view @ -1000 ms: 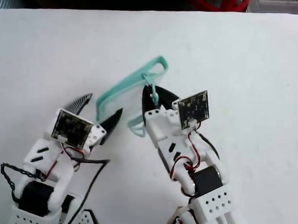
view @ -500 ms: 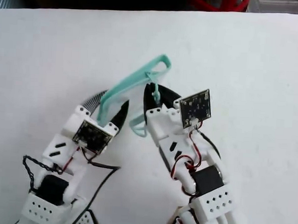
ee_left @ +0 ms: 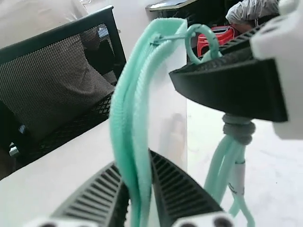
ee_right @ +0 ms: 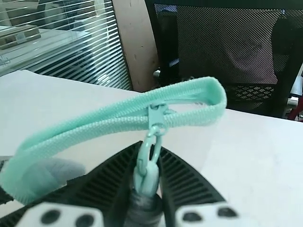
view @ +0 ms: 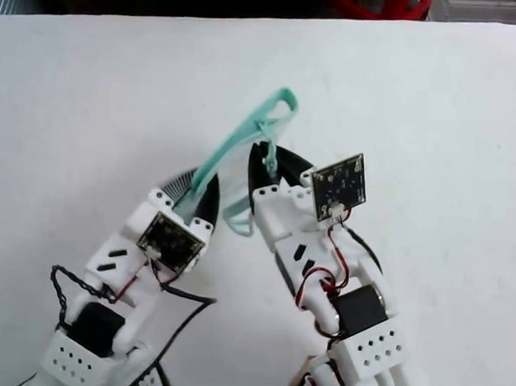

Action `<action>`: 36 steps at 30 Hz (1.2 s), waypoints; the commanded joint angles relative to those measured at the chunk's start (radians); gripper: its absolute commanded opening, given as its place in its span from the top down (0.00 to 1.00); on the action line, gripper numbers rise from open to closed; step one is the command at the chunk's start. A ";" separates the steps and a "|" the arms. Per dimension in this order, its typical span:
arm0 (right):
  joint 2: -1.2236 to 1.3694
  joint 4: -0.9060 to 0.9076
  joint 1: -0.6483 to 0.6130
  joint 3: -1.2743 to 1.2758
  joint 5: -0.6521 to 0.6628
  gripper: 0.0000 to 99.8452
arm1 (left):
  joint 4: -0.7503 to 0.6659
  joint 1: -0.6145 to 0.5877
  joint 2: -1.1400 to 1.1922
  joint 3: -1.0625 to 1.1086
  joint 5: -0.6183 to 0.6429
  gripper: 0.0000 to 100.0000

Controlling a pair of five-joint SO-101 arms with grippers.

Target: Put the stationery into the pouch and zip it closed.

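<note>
1. The left gripper (view: 197, 194) is pinching the teal zipper band of the pouch (ee_left: 125, 109), one ribbed black finger on each side. Its best move is probably just to hold firm as an anchor so the band stays taut.
2. The pouch stands on edge between the two arms, around the middle of the table (view: 435, 116) and a bit toward the far edge. A faint shape shows through the clear wall. It might be the stationery, but it's hard to say.
3. The right gripper (ee_right: 147, 158) is clamped on the zipper pull (ee_right: 150, 142), which hangs from the slider (ee_right: 156, 115). It should drag straight along the teeth and away from the left grip, not upward, or the pouch will likely fold and jam.
4. On materials, the band is woven tape with fine teeth and the walls are floppy clear plastic. The pull is a smooth rounded loop, so it looks a bit slippery.
</note>
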 commanded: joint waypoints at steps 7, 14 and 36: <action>-0.005 0.036 0.200 -0.175 -0.009 0.98 | 0.163 -0.056 -0.001 -0.098 0.023 0.98; -0.004 0.054 0.286 -0.293 -0.003 0.98 | 0.167 -0.062 -0.001 -0.095 0.089 0.98; 0.558 -0.077 0.487 -0.562 -0.003 0.98 | 0.163 -0.110 -0.001 -0.094 0.089 0.98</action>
